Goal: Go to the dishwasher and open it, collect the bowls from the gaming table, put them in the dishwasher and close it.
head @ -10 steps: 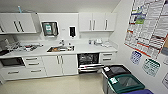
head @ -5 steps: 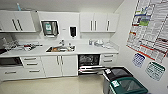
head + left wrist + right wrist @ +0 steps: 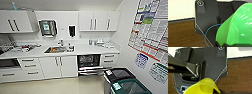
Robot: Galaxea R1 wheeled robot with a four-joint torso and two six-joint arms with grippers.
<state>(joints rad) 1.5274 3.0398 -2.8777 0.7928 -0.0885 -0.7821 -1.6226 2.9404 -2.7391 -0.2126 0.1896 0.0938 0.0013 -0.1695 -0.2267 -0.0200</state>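
Two bowls ride with the robot as it faces a small white kitchenette. In the left wrist view, a bright lime green round plastic bowl (image 3: pixel 235 27) sits close against the camera; in the right wrist view, a yellow round plastic bowl (image 3: pixel 204 87) shows its open mouth, and nothing can be seen inside it. Each bowl appears to be carried at its own gripper, but the fingers cannot be made out in either wrist view, so whether they are clamped on the bowls cannot be told. Below both bowls lies the robot's own base, black and dark brown wood-grain.

In the head view, the built-in dishwasher with a dark interior (image 3: pixel 88 63) sits under the white countertop (image 3: pixel 100 50), between white cabinet doors and a stack of white drawers. Its door (image 3: pixel 90 69) looks lowered and open, with what may be a rack inside; the contents are too blurred to tell. A steel sink (image 3: pixel 53 49) is set in the counter to the left. Two lidded bins, one black (image 3: pixel 119 74) and one green (image 3: pixel 130 88), stand near the right wall.

Judged from this, the step in hand is carrying the bowls to the open dishwasher. The next move calls for closing in squarely on the opening while steering clear of the bins
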